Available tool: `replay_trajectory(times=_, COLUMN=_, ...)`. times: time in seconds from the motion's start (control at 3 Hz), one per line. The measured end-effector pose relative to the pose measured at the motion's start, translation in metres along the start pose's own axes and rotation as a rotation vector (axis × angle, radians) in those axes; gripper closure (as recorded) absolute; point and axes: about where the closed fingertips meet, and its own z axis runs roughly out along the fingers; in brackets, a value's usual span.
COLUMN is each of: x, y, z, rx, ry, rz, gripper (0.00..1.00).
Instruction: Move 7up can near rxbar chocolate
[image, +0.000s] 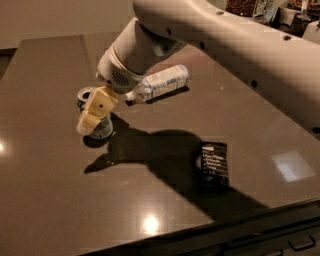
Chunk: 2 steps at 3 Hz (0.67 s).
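On the left part of the bench (50, 200), in the only camera view, the can (85, 95) stands upright with its silver top showing behind the tool (91, 120). The tool reaches down from the arm (210, 35) and lies across the front of the can, hiding much of its side. From this angle it cannot be told whether the tool is apart, together or clamped on the can. The bar (215, 164) lies flat toward the right front of the bench, well apart from the can, with a stretch of bare bench and the arm's shadow between them. A bottle (161, 82) lies on its side behind, near the can's right.

Judging by this, the step in hand is the grasp: the tool is at the can, and the can is not yet near the bar. The next move calls for a firm hold on the can's dented body, a slight lift or a steady slide, and travel to the right and forward. It should stop just beside the bar without knocking it, and stay clear of the bottle.
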Motion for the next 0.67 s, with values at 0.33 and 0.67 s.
replay_trajectory(times=0.33, x=-0.0049, y=0.0001, z=0.0068, rx=-0.014, ry=0.000, rz=0.003, gripper=0.18)
replay_trajectory(times=0.67, x=-0.0042, y=0.0003, z=0.0008, rx=-0.014, ry=-0.009, rz=0.009, gripper=0.41)
